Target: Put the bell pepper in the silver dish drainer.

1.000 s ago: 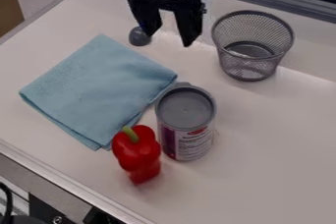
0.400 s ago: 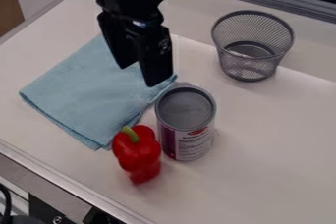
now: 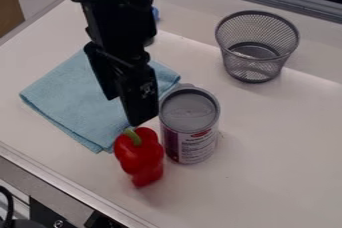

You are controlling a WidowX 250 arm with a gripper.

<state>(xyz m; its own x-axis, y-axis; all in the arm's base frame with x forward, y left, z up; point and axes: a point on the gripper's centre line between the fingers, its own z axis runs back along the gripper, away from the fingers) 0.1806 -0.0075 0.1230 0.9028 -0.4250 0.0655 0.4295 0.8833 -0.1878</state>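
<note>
Bell pepper (image 3: 139, 159) sits on the table (image 3: 267, 172), just nearer the camera than our parted, empty fingers (image 3: 140, 103); its long axis seems upright, so we should shift over it and descend

Folded blue cloth (image 3: 63, 94) on tbl (image 3: 280, 152); gray-topped can (image 3: 191, 144) upright nr cloth.

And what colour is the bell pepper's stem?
The stem is green, showing best in the camera view.

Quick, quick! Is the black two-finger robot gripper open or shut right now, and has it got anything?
Black two-finger gripper: open, jaws apart, holding nothing.
</note>
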